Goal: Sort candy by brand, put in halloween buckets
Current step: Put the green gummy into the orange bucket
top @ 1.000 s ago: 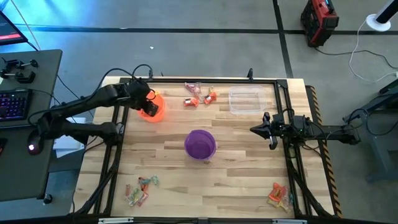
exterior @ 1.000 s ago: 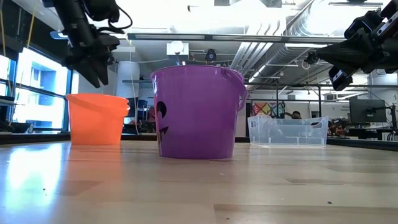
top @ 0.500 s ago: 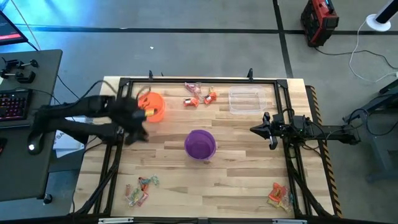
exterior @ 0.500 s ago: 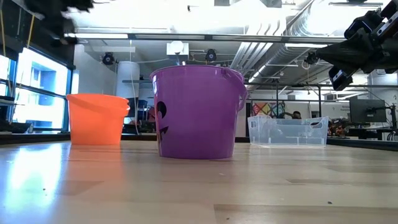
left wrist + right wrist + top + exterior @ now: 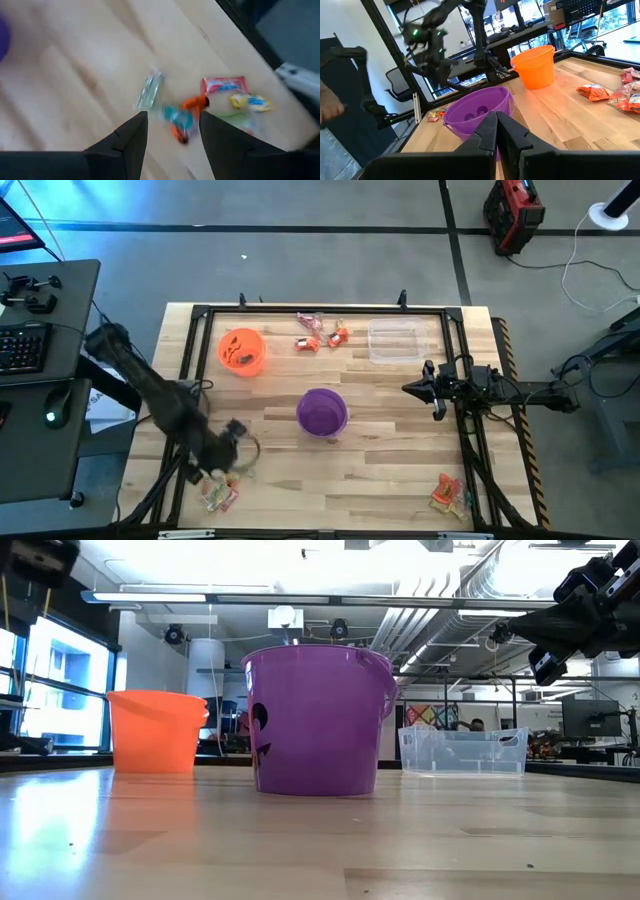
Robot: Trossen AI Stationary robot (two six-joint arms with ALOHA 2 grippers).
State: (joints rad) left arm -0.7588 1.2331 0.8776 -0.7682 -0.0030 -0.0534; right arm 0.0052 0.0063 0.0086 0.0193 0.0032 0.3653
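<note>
My left gripper (image 5: 238, 452) (image 5: 172, 125) hangs open over the candy pile (image 5: 222, 488) by the table's near-left corner and touches nothing. Between its fingers the left wrist view shows an orange-and-teal sweet (image 5: 182, 119), with a green wrapper (image 5: 149, 90), a red one (image 5: 223, 85) and a yellow one (image 5: 250, 102) around it. The orange bucket (image 5: 241, 351) (image 5: 155, 730) stands far left. The purple bucket (image 5: 322, 412) (image 5: 318, 720) stands upright mid-table. My right gripper (image 5: 425, 388) (image 5: 497, 131) waits shut, above the table right of the purple bucket.
A clear rectangular tub (image 5: 393, 340) (image 5: 462, 750) sits at the far right. More candy lies at the far edge (image 5: 320, 335) (image 5: 592, 91) and near the near-right corner (image 5: 450, 493). A black frame runs around the table edge (image 5: 300, 310). Bare wood lies between the buckets and the near edge.
My left arm has swung away from above the orange bucket, moving toward the table's near edge and down, and now stands over the near-left candy pile. The buckets, the candy and the right arm have kept still.
</note>
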